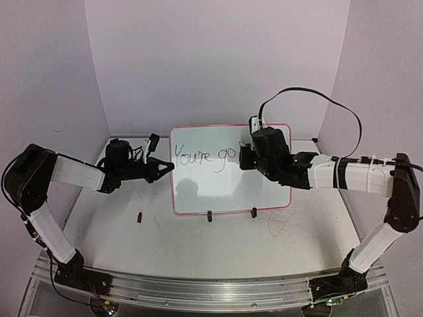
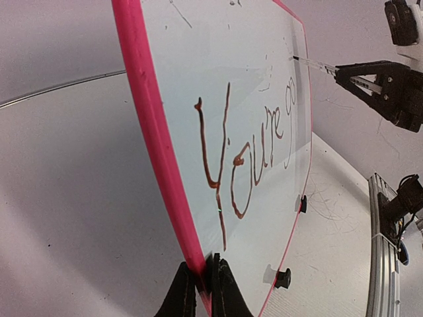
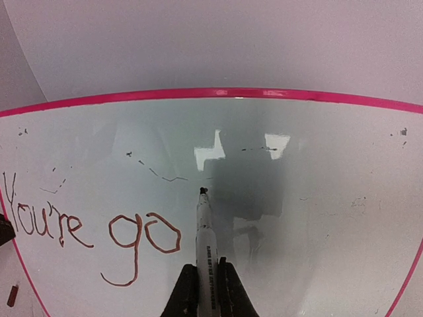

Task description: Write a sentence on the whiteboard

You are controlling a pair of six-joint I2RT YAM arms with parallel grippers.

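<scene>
- The whiteboard (image 1: 228,188) is showing glossy white, with a red-pink frame (image 2: 149,119) running round it.
- The writing (image 1: 205,156) is looking black from above and reddish brown in both wrist views.
- The marker (image 3: 206,254) is showing a white barrel with small black print and a dark tip.
- The left gripper (image 2: 203,290) and the right gripper (image 3: 206,290) are both showing black.
- The left arm (image 1: 73,173) and the right arm (image 1: 350,177) are showing white links between black joints.
- The clip feet (image 1: 209,215) are showing black.
- The cable (image 1: 317,96) is showing black.
- The table (image 1: 277,241) is showing grey-white with faint grey scribble marks.
- The walls (image 1: 218,59) are looking pale lilac.
- The rail (image 1: 198,290) is shining silver.
</scene>
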